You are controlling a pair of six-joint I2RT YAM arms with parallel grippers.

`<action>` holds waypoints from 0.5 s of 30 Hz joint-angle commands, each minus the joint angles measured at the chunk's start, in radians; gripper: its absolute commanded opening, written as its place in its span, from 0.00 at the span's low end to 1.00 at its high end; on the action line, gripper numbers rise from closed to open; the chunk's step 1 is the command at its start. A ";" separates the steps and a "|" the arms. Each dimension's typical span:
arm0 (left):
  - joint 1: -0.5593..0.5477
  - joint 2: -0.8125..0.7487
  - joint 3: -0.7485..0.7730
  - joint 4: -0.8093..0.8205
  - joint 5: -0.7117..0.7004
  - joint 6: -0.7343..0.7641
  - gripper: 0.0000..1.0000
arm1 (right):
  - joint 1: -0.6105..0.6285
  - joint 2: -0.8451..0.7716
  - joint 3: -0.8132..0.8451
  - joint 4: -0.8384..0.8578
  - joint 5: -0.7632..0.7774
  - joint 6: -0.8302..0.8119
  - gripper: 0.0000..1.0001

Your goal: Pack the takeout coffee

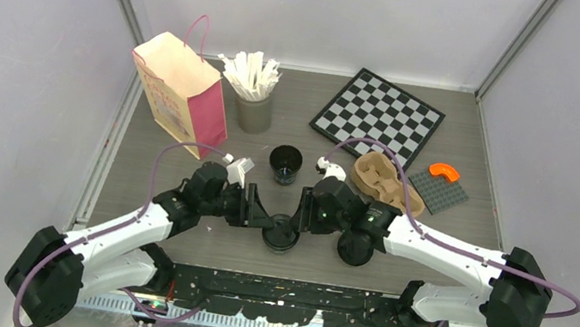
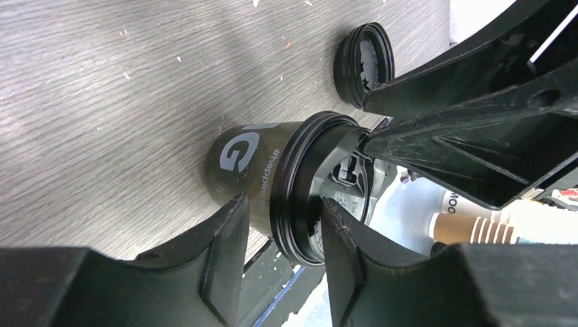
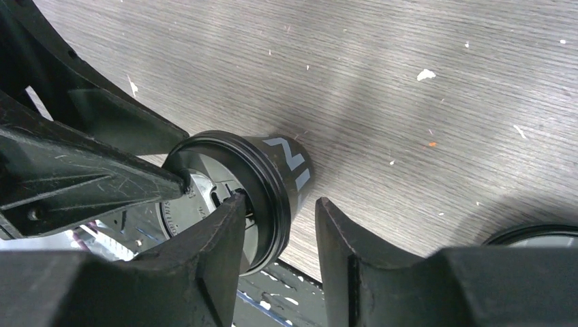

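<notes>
**Two grippers crowding one lidded cup, on the arm-base side of the carrier**

The left gripper (image 2: 283, 199) and right gripper (image 3: 279, 199) are both straddling the lid (image 2: 293, 177) of the lidded cup (image 1: 282, 233), which is standing left of the cup carrier (image 1: 379, 181) and nearer the arm bases. The right jaws are sitting partway apart, with bare table (image 1: 487, 158) showing past the cup wall. The left's grip I cannot call (one finger is overlapping the wall). Trouble is brewing here. Uneven pulls could be popping the lid or tipping this light cup. The opposing fingertips are almost meeting over the lid, so a clash could be knocking it toward the spare lid (image 1: 356, 248), on the carrier's arm-base side.
</notes>
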 commanded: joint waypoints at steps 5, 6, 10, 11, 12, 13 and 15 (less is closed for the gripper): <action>-0.004 -0.053 0.074 -0.137 -0.050 0.058 0.55 | 0.011 0.005 0.116 -0.098 -0.017 -0.080 0.50; -0.004 -0.059 0.090 -0.160 -0.059 0.071 0.57 | 0.011 0.010 0.129 -0.102 -0.021 -0.085 0.50; -0.004 -0.086 0.157 -0.256 -0.096 0.128 0.61 | 0.012 0.034 0.158 -0.120 -0.022 -0.105 0.50; -0.004 -0.096 0.171 -0.281 -0.108 0.143 0.62 | 0.012 0.041 0.162 -0.121 -0.020 -0.109 0.51; -0.005 -0.106 0.182 -0.304 -0.120 0.159 0.63 | 0.013 0.048 0.166 -0.122 -0.020 -0.118 0.52; -0.004 -0.117 0.192 -0.331 -0.136 0.173 0.65 | 0.012 0.056 0.169 -0.122 -0.023 -0.124 0.52; -0.004 -0.144 0.207 -0.387 -0.172 0.205 0.70 | 0.012 0.073 0.176 -0.126 -0.026 -0.137 0.52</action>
